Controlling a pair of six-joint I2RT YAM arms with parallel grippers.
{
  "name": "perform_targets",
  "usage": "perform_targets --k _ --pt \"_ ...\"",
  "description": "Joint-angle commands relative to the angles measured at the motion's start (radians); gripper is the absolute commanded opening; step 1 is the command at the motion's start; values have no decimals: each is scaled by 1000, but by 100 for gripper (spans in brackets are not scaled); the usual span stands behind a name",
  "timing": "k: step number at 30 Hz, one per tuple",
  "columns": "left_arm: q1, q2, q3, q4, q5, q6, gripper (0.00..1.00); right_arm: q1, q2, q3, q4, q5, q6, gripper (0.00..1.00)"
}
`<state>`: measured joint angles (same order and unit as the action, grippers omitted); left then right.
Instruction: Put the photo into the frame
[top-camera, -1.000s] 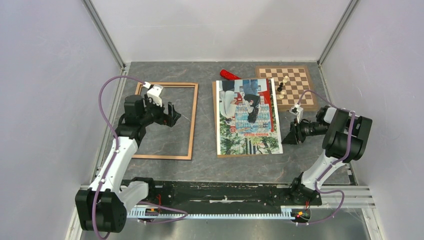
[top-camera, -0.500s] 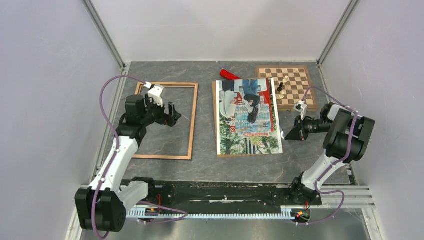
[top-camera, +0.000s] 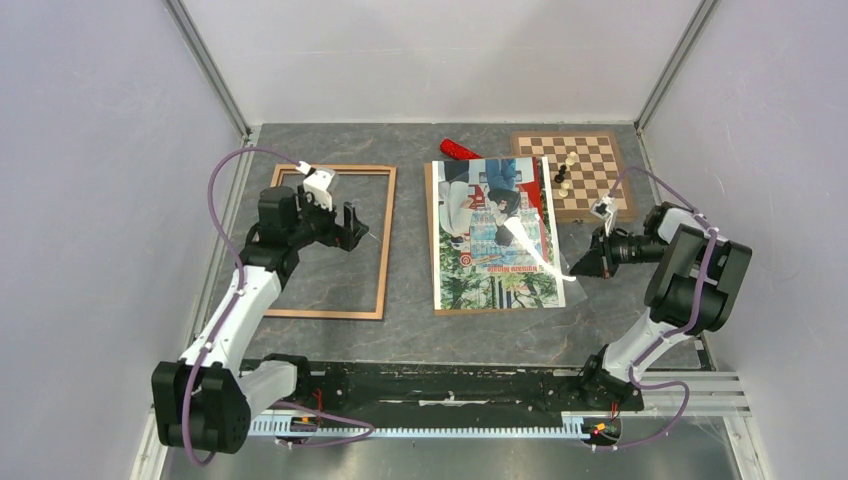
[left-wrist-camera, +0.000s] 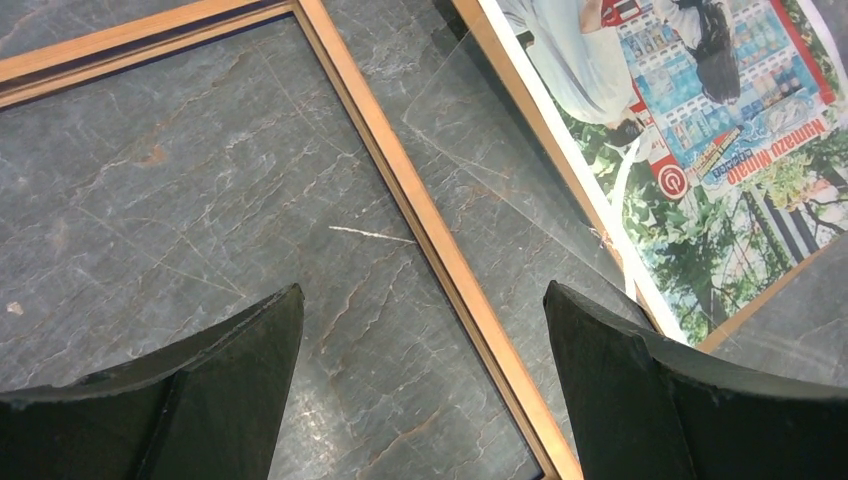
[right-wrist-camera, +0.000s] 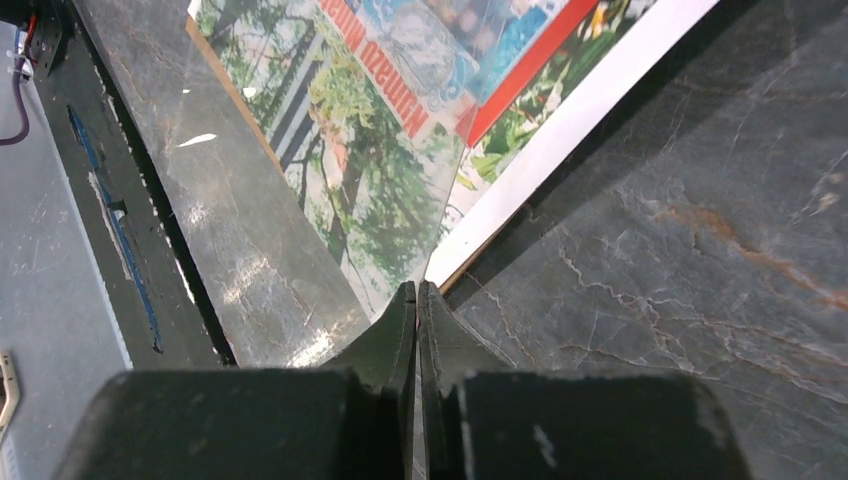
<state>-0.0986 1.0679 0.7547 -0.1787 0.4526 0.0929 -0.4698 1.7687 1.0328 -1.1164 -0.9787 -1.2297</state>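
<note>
- Right wrist view: right gripper (right-wrist-camera: 416, 300) is being pinched together, apparently on a clear sheet (right-wrist-camera: 330, 200) overlying the photo (right-wrist-camera: 530, 100).
- Left gripper (left-wrist-camera: 422, 290) is being held spread above the frame (left-wrist-camera: 440, 250), beside the photo.
- Next move: the sheet is probably needing to be cleared away first.

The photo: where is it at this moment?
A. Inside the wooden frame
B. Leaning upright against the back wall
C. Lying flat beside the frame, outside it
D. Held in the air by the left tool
C: in the top view the photo lies flat, picture side up, next to the frame, and only bare grey table shows inside the frame.
</note>
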Motion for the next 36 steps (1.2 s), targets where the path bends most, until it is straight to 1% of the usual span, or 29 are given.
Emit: perform_targets --k 1,5,10,19,23,25,28,36 --pt "-19 45 17 90 24 -56 96 -8 -86 43 -11 -79 24 0" --pt "-36 103 17 123 51 -128 96 -7 -131 40 -2 -107 59 0" --pt "-62 182 -16 216 108 -276 94 -9 -183 2 84 -116 162 0" --pt "-183 301 -25 221 120 -499 91 -10 -306 -156 397 -93 455 0" --pt "-200 378 -25 218 97 -641 90 -10 -358 -218 510 -72 560 0" --pt "-203 417 -24 206 91 -700 89 -10 -377 -236 539 -61 587 0" --pt "-222 454 -29 196 82 -752 88 -10 -384 -249 539 -54 591 0" --pt "-312 480 -29 184 33 -803 88 -10 -392 -267 538 -55 598 0"
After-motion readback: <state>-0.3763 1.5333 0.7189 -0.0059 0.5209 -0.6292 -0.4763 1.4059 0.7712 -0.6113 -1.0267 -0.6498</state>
